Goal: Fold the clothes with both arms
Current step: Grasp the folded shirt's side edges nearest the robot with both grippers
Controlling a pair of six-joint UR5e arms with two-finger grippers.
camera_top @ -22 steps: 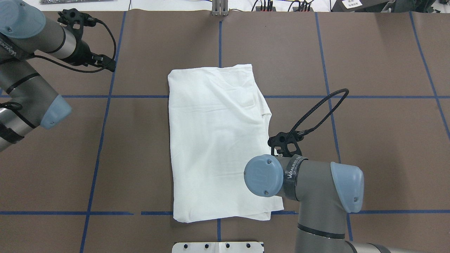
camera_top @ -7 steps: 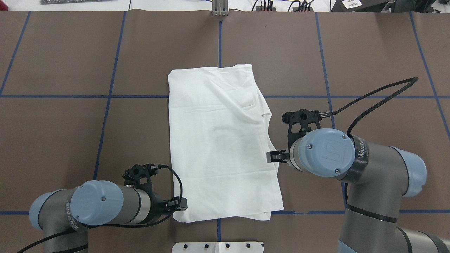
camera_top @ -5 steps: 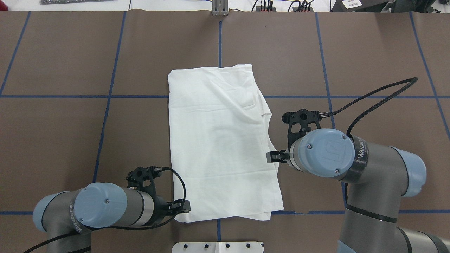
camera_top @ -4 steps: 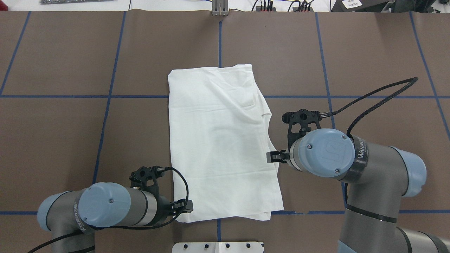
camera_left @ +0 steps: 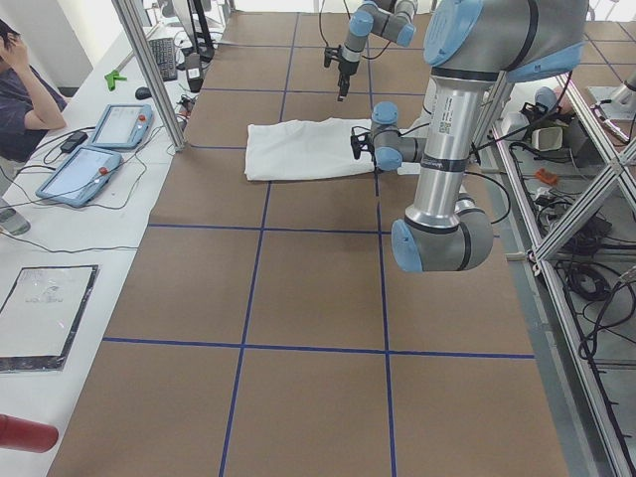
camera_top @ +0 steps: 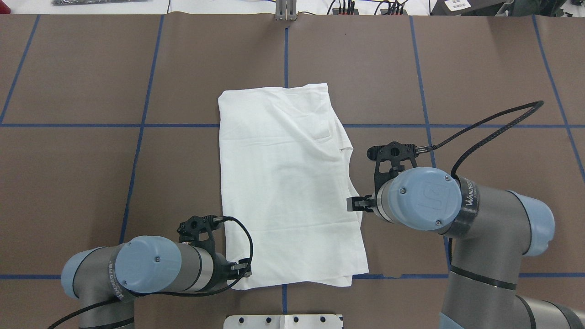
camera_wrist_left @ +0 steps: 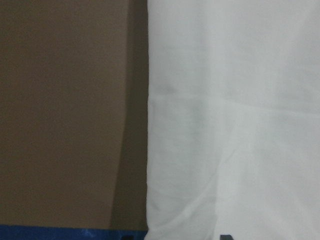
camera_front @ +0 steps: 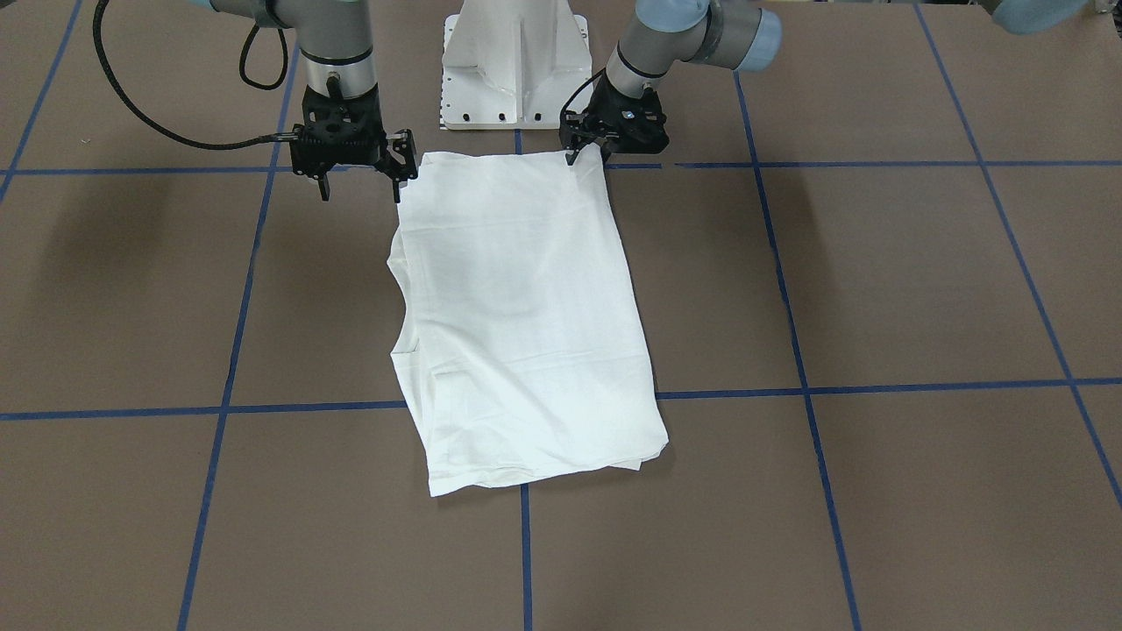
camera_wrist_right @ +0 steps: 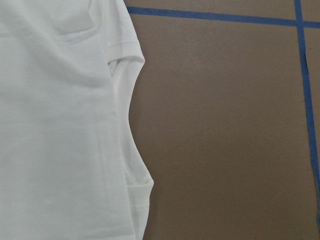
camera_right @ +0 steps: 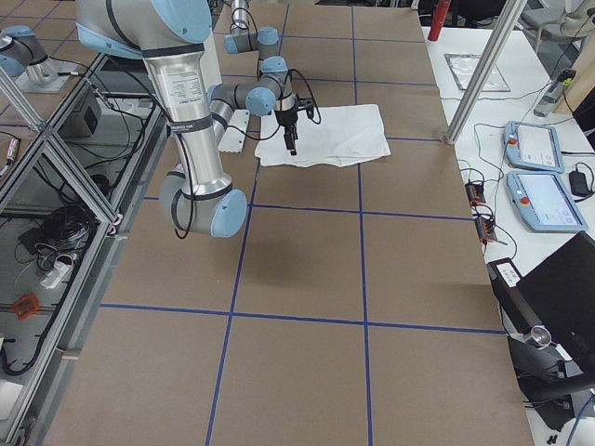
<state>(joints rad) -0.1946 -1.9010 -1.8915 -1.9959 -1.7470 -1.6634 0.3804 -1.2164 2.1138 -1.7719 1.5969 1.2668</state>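
Overhead exterior view: I see a white T-shirt (camera_top: 288,183) folded into a long rectangle and lying flat in the middle of the brown table (camera_top: 91,183). Its long sides run away from the robot. Its near end lies along a blue tape line (camera_top: 411,276), just ahead of the white pedestal base (camera_front: 513,61). A sleeve cuff (camera_wrist_right: 122,47) pokes out from under the right long edge.

At the shirt's near left corner sits the left gripper (camera_top: 243,270), low over the cloth. In the left wrist view, two dark fingertips (camera_wrist_left: 225,236) show at the bottom edge, set apart. One is over bare table and one over cloth, with the shirt's edge between them. So its fingers are spread and pinch nothing. I cannot tell whether they touch the fabric.

Beside the shirt's right long edge, nearer the robot than the cuff, hangs the right gripper (camera_front: 361,186). In the front-facing view its two fingers stand wide apart and point down, holding nothing. One is at the edge of the cloth and the other over bare table. I cannot tell whether the inner finger touches the shirt. A black braided cable (camera_top: 493,125) loops out from this wrist over the table.
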